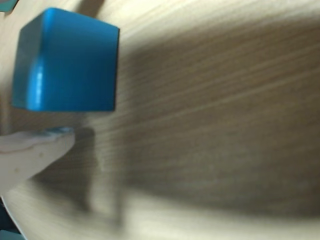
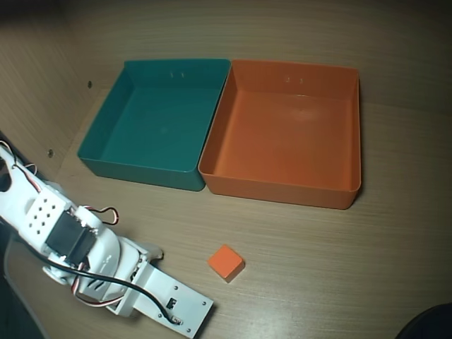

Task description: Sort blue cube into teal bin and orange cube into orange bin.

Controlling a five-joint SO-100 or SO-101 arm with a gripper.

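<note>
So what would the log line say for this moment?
gripper: near blue cube, grip unclear | orange cube: on table | teal bin, orange bin: empty

A blue cube fills the upper left of the wrist view, resting on a wood-grain table. One white gripper finger reaches in from the left edge just below the cube, its tip near the cube's lower face.

The teal bin and orange bin stand touching side by side toward the bench's far edge. The orange cube sits alone near the front edge, open wood around it.
</note>
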